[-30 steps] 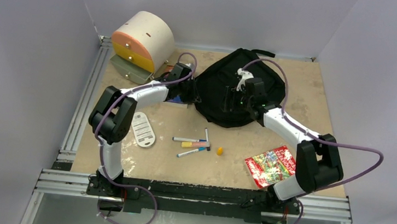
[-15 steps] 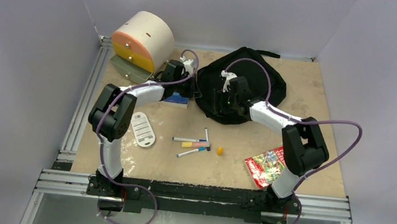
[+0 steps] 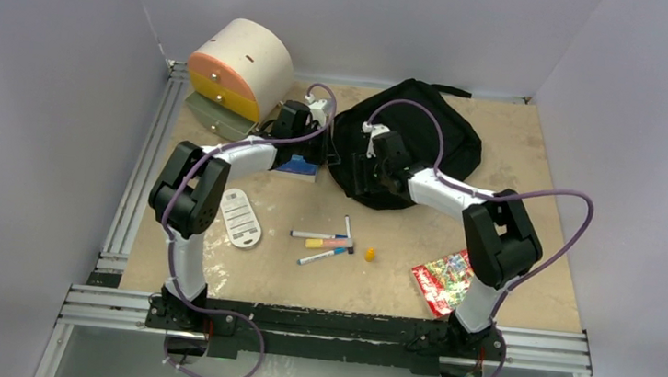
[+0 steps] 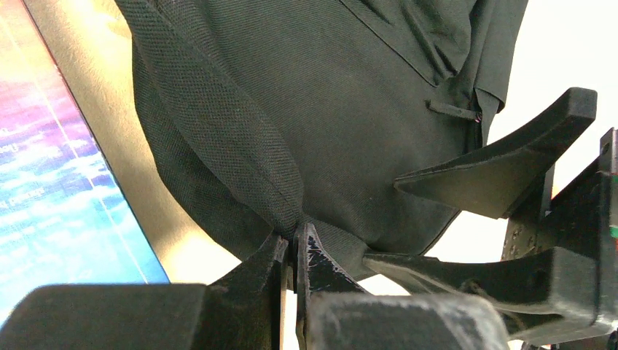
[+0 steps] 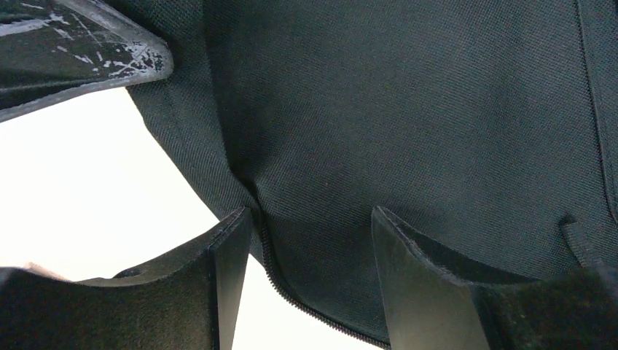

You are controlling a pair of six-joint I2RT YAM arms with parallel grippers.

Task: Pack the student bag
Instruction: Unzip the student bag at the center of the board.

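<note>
A red picture booklet [image 3: 444, 278] is lying nearest on the tan table [image 3: 533, 198], at five o'clock. Loose markers [image 3: 325, 243], a small yellow piece [image 3: 369, 254] and a white oval tag [image 3: 241, 217] are lying around the centre. Beyond them, at twelve o'clock, the black student bag [image 3: 437, 138] is lying slumped. The left gripper [image 4: 293, 237] is pinching a fold of fabric at the bag's nine o'clock edge, beside a blue book [image 3: 300, 168]. The right gripper [image 5: 310, 219] is holding its jaws spread, with the bag's zipper edge between them. A cream-and-orange drawer box [image 3: 240, 73] is standing at eleven o'clock.

left of backpack [image 3: 450, 144]: blue book [image 3: 300, 171], drawer box [image 3: 240, 69] crowd | right: bare table [image 3: 526, 170]
</note>
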